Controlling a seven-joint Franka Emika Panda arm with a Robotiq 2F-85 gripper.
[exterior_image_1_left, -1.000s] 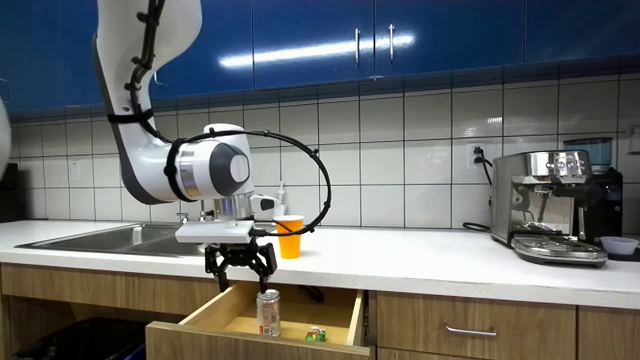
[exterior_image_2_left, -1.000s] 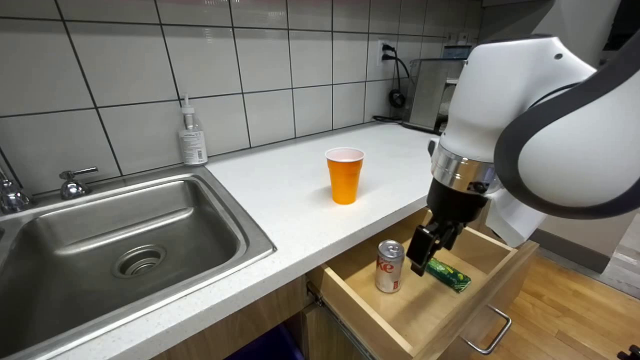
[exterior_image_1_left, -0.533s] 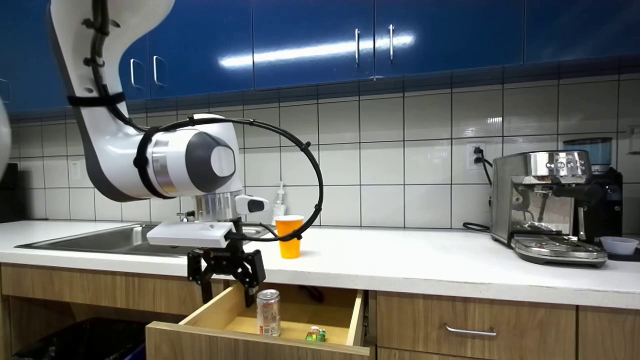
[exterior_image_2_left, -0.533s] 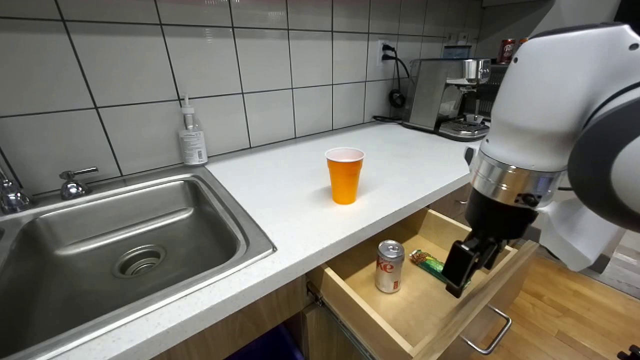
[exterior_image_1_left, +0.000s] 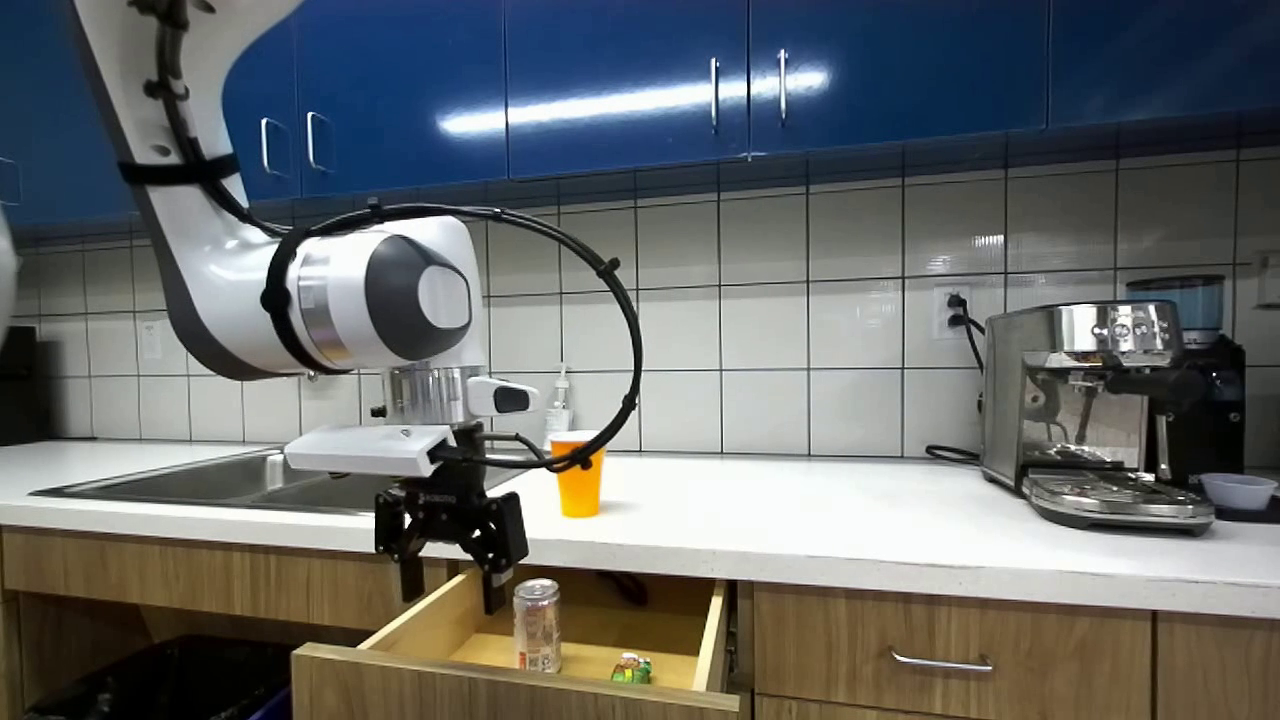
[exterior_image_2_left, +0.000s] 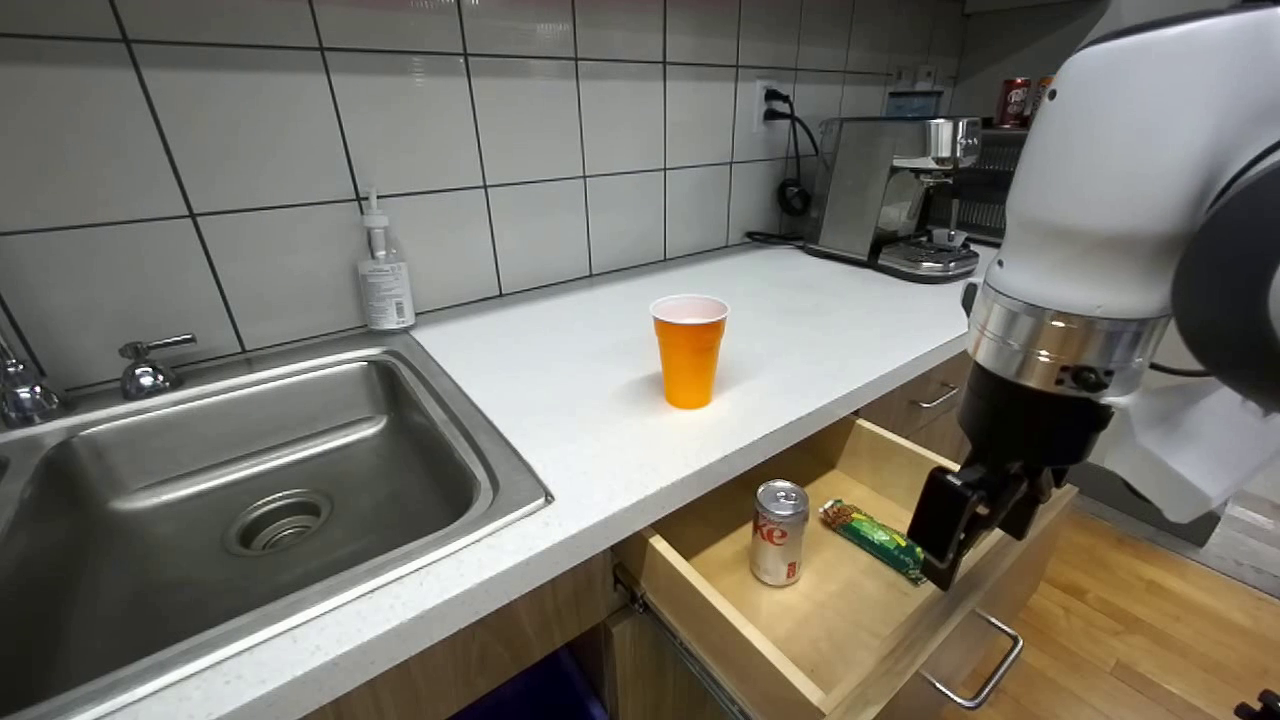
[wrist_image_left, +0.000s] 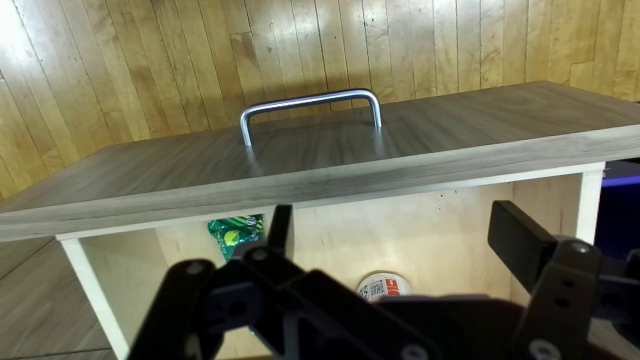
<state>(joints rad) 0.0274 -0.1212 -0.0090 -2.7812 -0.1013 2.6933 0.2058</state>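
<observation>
My gripper (exterior_image_1_left: 453, 590) is open and empty, pointing down over the open drawer (exterior_image_1_left: 520, 695). In an exterior view the gripper (exterior_image_2_left: 975, 550) is near the drawer's front panel, apart from the can. A silver soda can (exterior_image_2_left: 779, 535) stands upright in the drawer; it also shows in an exterior view (exterior_image_1_left: 537, 625). A green packet (exterior_image_2_left: 870, 538) lies flat beside it, its end partly behind a finger. In the wrist view the fingers (wrist_image_left: 392, 225) are wide apart; the can (wrist_image_left: 381, 287) is mostly hidden by the gripper's body and the packet (wrist_image_left: 235, 231) is partly hidden by the finger.
An orange cup (exterior_image_2_left: 690, 360) stands on the white counter above the drawer. A steel sink (exterior_image_2_left: 280, 430) and a soap bottle (exterior_image_2_left: 386, 290) are beside it. A coffee machine (exterior_image_1_left: 1100, 400) stands farther along. The drawer handle (wrist_image_left: 310, 101) is on its front panel.
The open gripper has moved away from the can toward the drawer front, then risen a little. More of the green packet shows. Can, packet, cup and drawer have stayed in place.
</observation>
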